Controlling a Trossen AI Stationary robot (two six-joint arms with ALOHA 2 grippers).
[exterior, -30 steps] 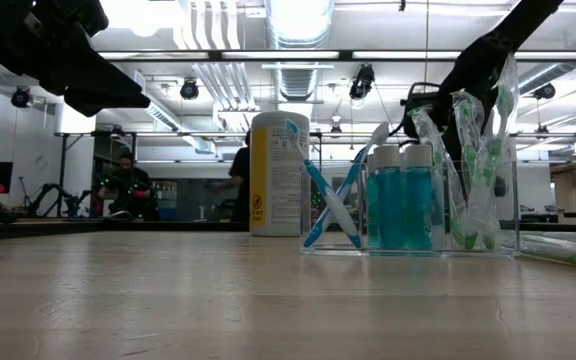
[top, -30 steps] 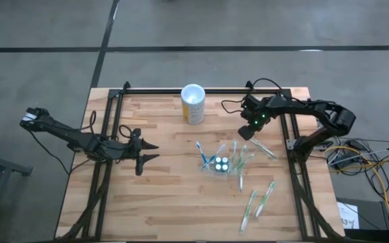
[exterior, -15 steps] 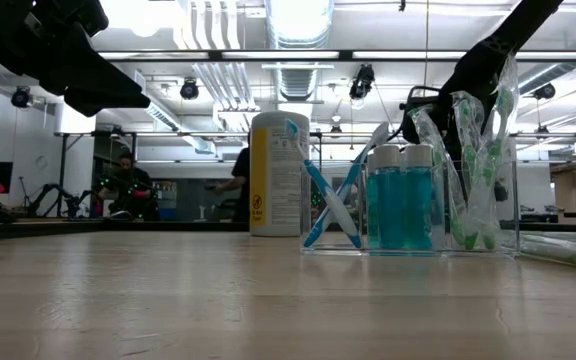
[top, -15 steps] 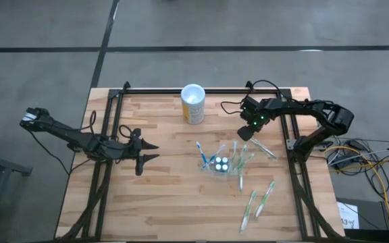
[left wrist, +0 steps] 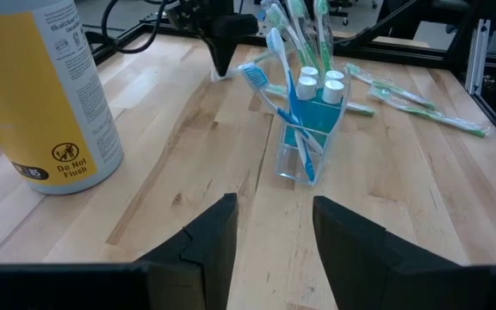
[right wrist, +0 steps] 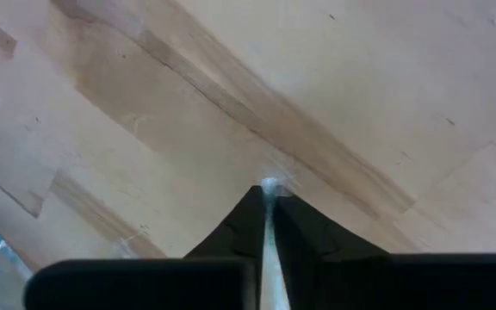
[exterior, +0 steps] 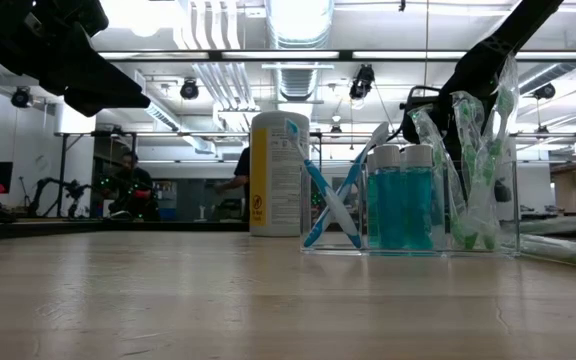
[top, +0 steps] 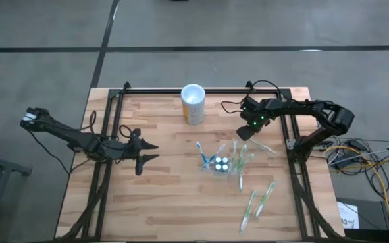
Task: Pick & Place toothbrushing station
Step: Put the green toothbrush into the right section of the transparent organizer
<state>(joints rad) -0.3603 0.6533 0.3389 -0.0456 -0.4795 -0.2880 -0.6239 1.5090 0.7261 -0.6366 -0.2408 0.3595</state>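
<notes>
Scene: a wooden table [top: 167,196] seen from above, my two dark arms reaching in from either side

Station: the toothbrushing station [top: 225,162] is a clear plastic holder standing upright right of the table's middle, with blue toothbrushes, green toothbrushes and four white-capped blue bottles [exterior: 401,197] in it

My right gripper [top: 246,131]: low over the wood just behind the station, on its far side; my fingers are pressed together on something thin and pale, which looks like a toothbrush [right wrist: 269,237] lying flat on the table, though only its end shows between them

My left gripper [top: 147,154]: waiting well to the left of the station, fingers parted and holding nothing

Other things: a yellow canister [top: 193,104] stands upright near the far edge; loose toothbrushes [top: 258,201] lie flat on the wood nearer the front right

How the station should handle: I judge it light and rigid, with smooth see-through walls that could slip in a pinch; loaded with tall brushes it looks top-heavy and easy to tip or slide

Where I would hold it: across two opposite walls, low down, clear of the leaning brush handles

How the brush should handle: thin, stiff and light; a pinch near the middle of the handle would keep it from swinging
</notes>
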